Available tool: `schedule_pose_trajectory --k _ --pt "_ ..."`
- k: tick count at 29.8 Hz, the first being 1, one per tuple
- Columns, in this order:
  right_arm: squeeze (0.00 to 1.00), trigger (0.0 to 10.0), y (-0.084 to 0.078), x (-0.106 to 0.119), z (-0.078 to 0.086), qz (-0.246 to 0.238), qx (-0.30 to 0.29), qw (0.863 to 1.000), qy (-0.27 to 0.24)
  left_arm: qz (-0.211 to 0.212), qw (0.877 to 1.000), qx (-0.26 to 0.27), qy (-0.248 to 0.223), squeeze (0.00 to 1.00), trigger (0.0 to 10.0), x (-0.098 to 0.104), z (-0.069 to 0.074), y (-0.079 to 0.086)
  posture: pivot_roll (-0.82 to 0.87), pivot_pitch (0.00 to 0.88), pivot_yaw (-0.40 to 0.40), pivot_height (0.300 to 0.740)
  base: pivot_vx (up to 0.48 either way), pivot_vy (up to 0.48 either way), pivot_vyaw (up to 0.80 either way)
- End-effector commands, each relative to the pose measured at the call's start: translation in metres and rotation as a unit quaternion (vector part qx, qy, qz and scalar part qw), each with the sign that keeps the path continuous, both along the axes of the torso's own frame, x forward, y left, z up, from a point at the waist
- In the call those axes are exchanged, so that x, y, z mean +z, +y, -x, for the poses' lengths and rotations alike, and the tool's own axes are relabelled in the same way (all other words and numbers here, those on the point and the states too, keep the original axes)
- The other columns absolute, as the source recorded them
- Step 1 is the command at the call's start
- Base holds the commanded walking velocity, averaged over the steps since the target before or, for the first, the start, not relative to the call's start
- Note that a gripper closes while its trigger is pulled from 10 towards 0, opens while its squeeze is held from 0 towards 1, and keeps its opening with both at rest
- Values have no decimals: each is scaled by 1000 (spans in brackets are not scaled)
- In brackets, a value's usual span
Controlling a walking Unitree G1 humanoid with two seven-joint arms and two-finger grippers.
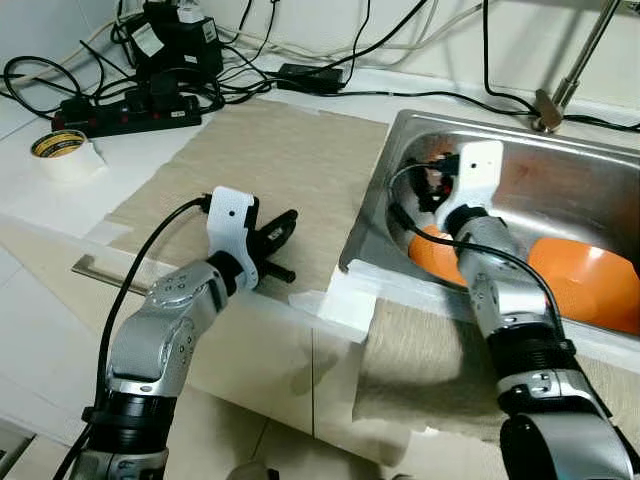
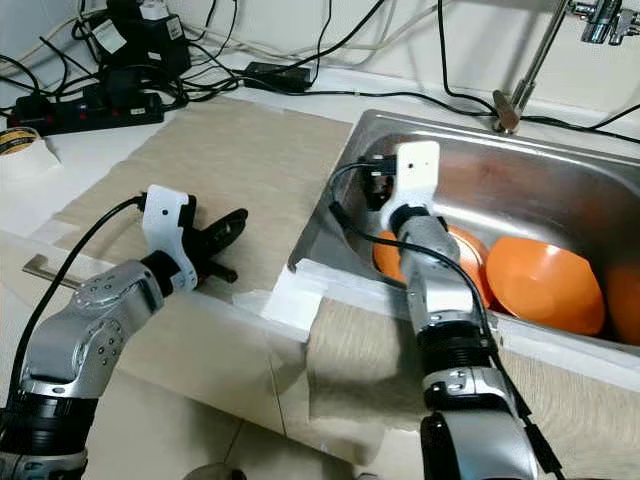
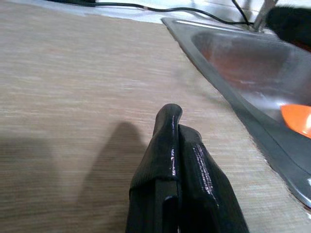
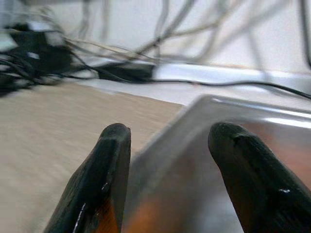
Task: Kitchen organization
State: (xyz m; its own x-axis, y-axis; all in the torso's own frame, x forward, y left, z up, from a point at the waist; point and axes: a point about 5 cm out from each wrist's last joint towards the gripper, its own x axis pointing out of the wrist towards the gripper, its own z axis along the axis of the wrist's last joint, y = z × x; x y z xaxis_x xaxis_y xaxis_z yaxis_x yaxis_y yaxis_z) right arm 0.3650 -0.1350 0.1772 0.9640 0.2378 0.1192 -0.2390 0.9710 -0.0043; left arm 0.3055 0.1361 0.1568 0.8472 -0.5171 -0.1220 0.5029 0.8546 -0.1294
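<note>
Steel sink (image 1: 372, 215) as landmark; inside it, two orange bowls (image 2: 545, 283) side by side on the bottom; above the near-left bowl, right gripper (image 4: 167, 182), fingers spread, holding nothing; left of the sink, over the beige mat (image 1: 270, 160), left gripper (image 1: 280, 232), fingers pressed together, empty.

The beige mat (image 1: 250, 160) ahead of the left gripper (image 1: 283, 240) is bare up to the sink (image 1: 400, 135) wall. Behind it, a power strip (image 1: 125, 115) and tangled cables (image 1: 230, 70) block the counter's rear. Orange bowls (image 2: 545, 280) crowd the sink floor around the right gripper (image 4: 167, 145); the faucet (image 2: 525, 70) stands behind.
</note>
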Motion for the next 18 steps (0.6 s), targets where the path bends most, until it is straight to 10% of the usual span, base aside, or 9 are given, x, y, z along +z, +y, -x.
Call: schedule_pose_trajectory --k 1,18 --pt "0 10000 5 10 -1 -6 12 1000 -15 1 1000 18 -13 0 10000 6 -5 4 26 3 23 728 0 0 0" --pt "0 10000 17 2 33 69 -42 994 -74 -6 983 159 -94 0 10000 36 -22 33 50 0 5 728 0 0 0"
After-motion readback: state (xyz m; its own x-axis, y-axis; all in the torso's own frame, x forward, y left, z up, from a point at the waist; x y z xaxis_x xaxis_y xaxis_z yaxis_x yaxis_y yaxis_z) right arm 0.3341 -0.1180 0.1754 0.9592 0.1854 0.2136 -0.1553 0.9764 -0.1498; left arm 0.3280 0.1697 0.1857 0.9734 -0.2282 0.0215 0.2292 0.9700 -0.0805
